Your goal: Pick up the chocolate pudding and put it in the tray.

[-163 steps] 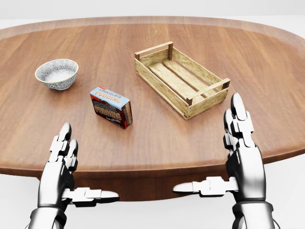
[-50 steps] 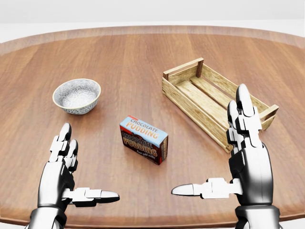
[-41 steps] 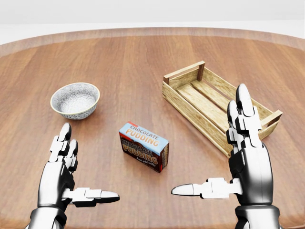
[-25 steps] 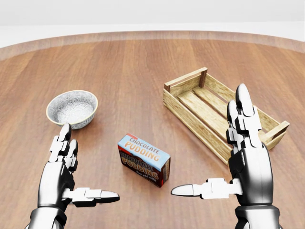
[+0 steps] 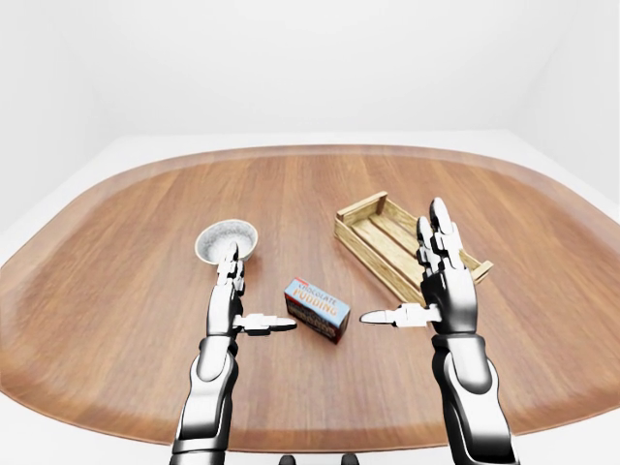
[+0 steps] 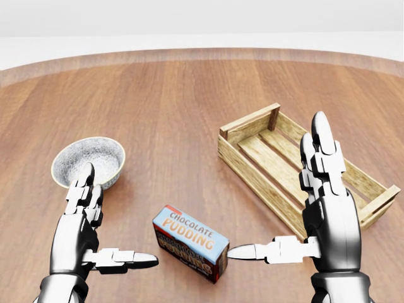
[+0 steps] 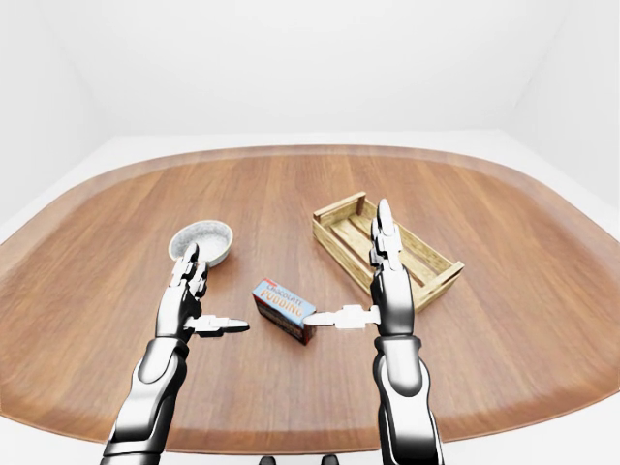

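The chocolate pudding box (image 6: pixel 189 249), blue-topped with brown sides, lies on the wooden table (image 6: pixel 164 107) at the bottom middle of the head view, between my two hands. The tray is a slatted wooden crate (image 6: pixel 254 169), empty, to the right of the box and up from it. My left hand (image 6: pixel 120 214) is open to the left of the box, thumb pointing at it, apart from it. My right hand (image 6: pixel 276 185) is open to the right of the box; its thumb tip is close to the box's right end, and its fingers stand in front of the crate's near wall.
A grey speckled bowl (image 6: pixel 85 161) stands at the left, just above my left hand's fingertips. In the left-eye view the oval table (image 5: pixel 126 291) spreads wide on all sides, with white floor and walls around it.
The whole picture has shifted: the camera moved toward the table, so box, bowl and crate slid lower and look larger. Both hands keep the same open pose in the view.
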Controlling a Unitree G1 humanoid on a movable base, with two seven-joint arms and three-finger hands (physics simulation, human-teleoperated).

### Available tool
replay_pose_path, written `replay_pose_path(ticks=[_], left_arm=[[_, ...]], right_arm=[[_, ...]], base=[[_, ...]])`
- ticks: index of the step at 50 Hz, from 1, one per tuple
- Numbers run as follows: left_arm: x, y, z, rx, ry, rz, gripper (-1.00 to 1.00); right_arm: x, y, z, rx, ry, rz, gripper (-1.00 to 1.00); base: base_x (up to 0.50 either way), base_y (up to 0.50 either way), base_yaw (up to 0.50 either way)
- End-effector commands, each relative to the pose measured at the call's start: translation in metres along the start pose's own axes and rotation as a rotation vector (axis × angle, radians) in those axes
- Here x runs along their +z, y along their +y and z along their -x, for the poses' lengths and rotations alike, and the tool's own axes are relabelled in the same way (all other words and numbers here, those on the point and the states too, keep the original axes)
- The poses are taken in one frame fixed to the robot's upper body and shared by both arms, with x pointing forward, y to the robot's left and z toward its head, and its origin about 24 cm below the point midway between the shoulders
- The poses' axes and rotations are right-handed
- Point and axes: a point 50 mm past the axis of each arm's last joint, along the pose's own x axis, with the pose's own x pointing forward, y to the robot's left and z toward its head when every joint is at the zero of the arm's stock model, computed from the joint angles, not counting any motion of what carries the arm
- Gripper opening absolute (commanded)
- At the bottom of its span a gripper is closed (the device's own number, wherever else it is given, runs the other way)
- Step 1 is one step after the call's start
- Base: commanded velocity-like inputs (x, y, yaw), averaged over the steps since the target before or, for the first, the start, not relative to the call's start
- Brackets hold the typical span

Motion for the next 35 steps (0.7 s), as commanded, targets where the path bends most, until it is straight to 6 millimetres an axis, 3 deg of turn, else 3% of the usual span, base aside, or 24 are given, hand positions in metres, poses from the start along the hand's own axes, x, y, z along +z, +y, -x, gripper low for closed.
replay_pose_path(ticks=[1,26,29,31,35], left_arm=[[0.0,0.0,0.0,0.0,0.0,0.0,1.0],[-0.001,0.0,0.0,0.0,-0.002,0.001,1.0],[-0.001,0.0,0.0,0.0,-0.005,0.005,1.0],[0.0,0.0,0.0,0.0,-0.006,0.011,1.0],[0.0,0.0,0.0,0.002,-0.005,0.018,1.0]], right_arm=[[-0.001,0.0,0.0,-0.002,0.005,0.0,1.0],[-0.001,0.002,0.0,0.011,0.003,-0.007,1.0],[-0.016,0.003,0.004,0.014,0.072,-0.011,1.0],[-0.003,0.002,0.001,0.015,0.011,-0.012,1.0],[-0.004,0.002,0.0,0.012,0.018,-0.014,1.0]], base=[[0.23,0.0,0.0],[0.2,0.0,0.0],[0.0,0.0,0.0],[0.0,0.0,0.0],[0.0,0.0,0.0]])
